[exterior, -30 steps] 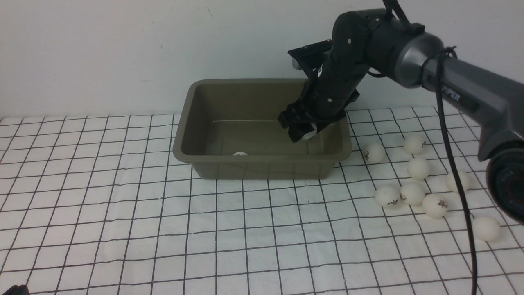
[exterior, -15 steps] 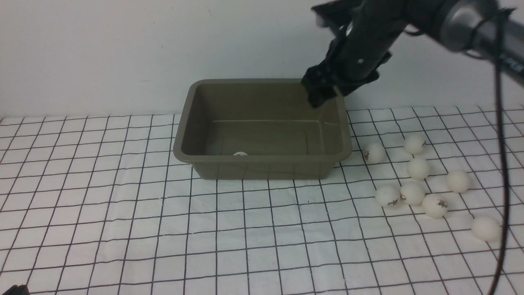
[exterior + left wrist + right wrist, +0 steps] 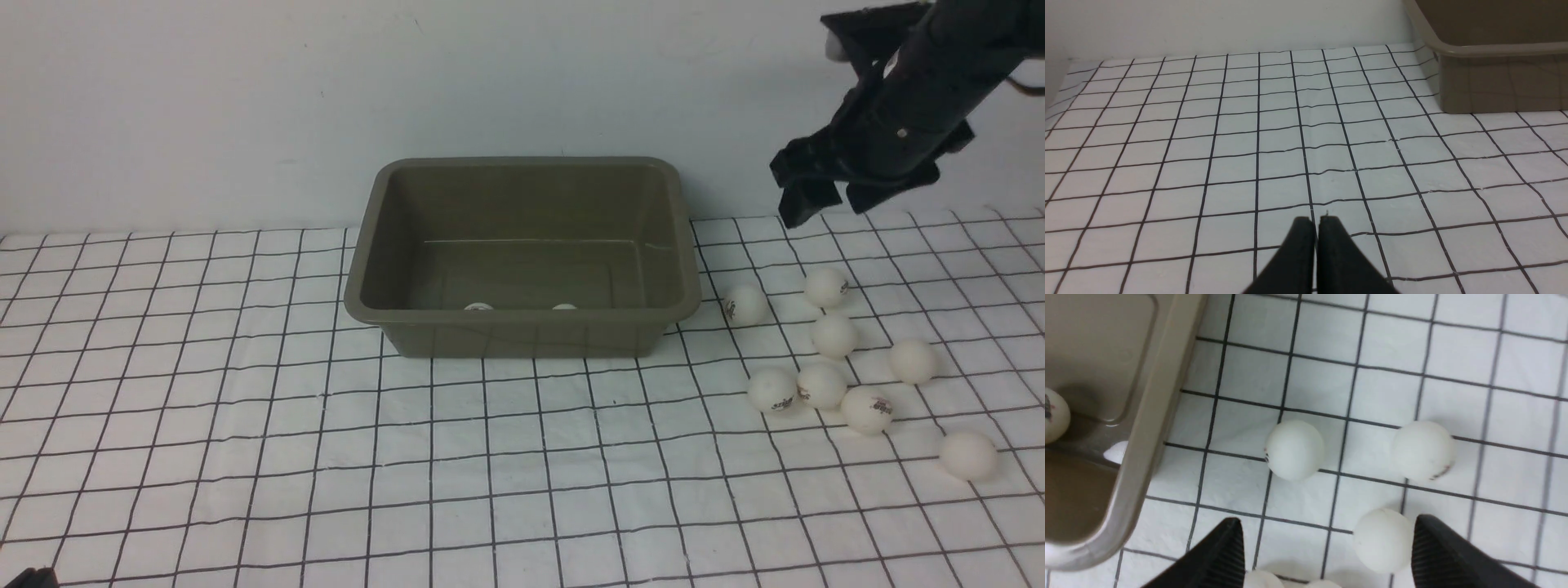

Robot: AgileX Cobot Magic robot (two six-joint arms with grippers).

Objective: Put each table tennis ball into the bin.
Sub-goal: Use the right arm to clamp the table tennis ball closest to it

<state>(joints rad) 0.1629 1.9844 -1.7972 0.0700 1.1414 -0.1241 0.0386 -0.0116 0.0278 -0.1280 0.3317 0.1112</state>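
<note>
Two table tennis balls (image 3: 479,307) are seen inside the bin (image 3: 522,336); eight are scattered on the tabletop (image 3: 245,408) at its right. Above those, the right gripper (image 3: 823,206) is spread apart and empty. The left gripper (image 3: 1316,222) is pressed together.

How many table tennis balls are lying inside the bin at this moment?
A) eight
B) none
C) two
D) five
C: in the front view, the tops of two table tennis balls, one and the other, show just above the near wall of the bin, and no more are visible in it.
</note>
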